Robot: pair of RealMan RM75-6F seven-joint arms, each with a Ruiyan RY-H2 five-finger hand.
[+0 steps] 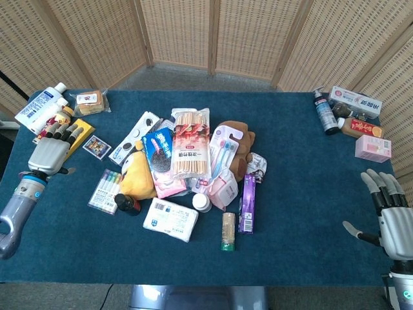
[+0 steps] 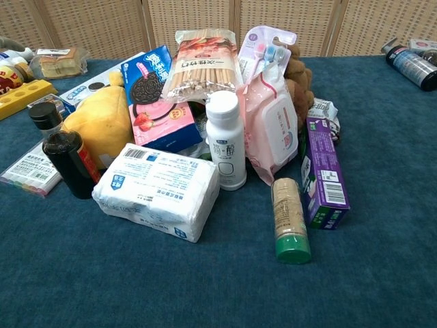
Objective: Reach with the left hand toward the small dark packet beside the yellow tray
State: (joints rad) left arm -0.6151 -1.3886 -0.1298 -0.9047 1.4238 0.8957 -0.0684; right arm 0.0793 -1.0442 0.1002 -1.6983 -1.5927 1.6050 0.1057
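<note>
Head view: woven wicker screens [image 1: 213,32] are backing a blue-carpeted table [image 1: 303,187]. The left hand [image 1: 49,154], fingers extended and empty, is covering most of the yellow plastic tray [image 1: 82,131]; the small dark packet [image 1: 97,146] is lying just right of it. The right hand [image 1: 395,219] is hovering spread, empty, partly cropped.

Chest view: only the tray's end [image 2: 27,96] is showing; neither hand is clearly visible.

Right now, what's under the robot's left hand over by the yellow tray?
The left hand hovers over the long yellow plastic tray, hiding most of it; only its far end shows. The small dark packet lies uncovered beside it. Whether the hand touches the tray cannot be told.
</note>
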